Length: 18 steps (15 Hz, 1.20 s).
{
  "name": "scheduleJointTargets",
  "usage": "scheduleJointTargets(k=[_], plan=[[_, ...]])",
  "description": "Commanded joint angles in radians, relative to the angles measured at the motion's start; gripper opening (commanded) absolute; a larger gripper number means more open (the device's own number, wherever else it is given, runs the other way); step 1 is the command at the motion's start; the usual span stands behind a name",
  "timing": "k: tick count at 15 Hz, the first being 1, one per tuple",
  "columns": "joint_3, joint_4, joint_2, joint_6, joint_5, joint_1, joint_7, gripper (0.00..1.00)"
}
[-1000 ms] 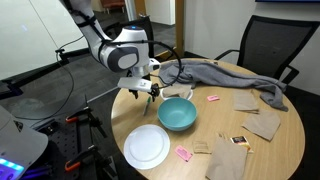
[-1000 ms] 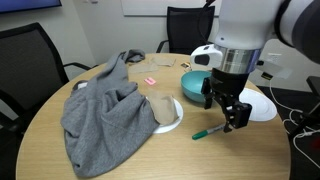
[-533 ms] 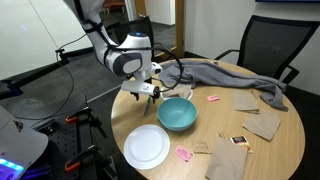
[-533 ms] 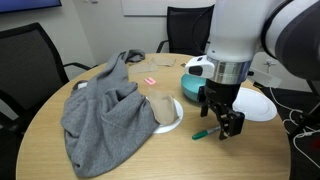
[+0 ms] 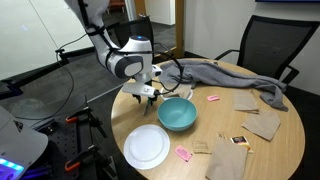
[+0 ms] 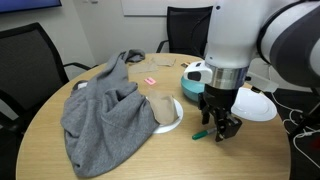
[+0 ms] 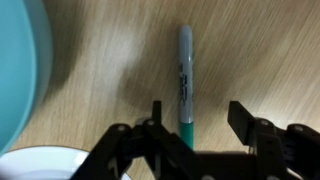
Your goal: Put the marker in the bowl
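My tool [image 7: 198,128] is wide open and holds nothing. The marker [image 7: 185,75] lies flat on the counter [image 7: 100,70], with one end between the tool's fingers. The bowl [image 5: 177,113] stands near it, not touching.

Tabletop [image 5: 215,120] is viewed in an exterior view from a raised, moderately distant position, with the arm at far left. In an exterior view the tabletop [image 6: 50,150] is taken lower and nearer, from roughly the opposite side, with the arm at right. Bowl [image 5: 177,113], white plate [image 5: 147,147] and grey cloth [image 5: 215,72] are shared by both exterior views. The wrist view is pointed straight down, very close, with the jaws entering at the bottom edge.
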Motion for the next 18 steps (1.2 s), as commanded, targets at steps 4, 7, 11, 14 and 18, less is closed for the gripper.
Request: scheduleJointTargets(k=[4, 7, 11, 14, 18], plan=[[0.004, 0.013, 0.015, -0.007, -0.021, -0.002, -0.012, 0.43], [-0.001, 0.016, 0.015, -0.011, -0.026, 0.006, -0.007, 0.16], [-0.013, 0.003, -0.007, -0.010, -0.031, 0.028, 0.009, 0.02], [-0.027, -0.023, -0.055, -0.011, -0.022, 0.050, 0.046, 0.04], [-0.052, -0.055, -0.144, -0.020, -0.014, 0.075, 0.117, 0.04]])
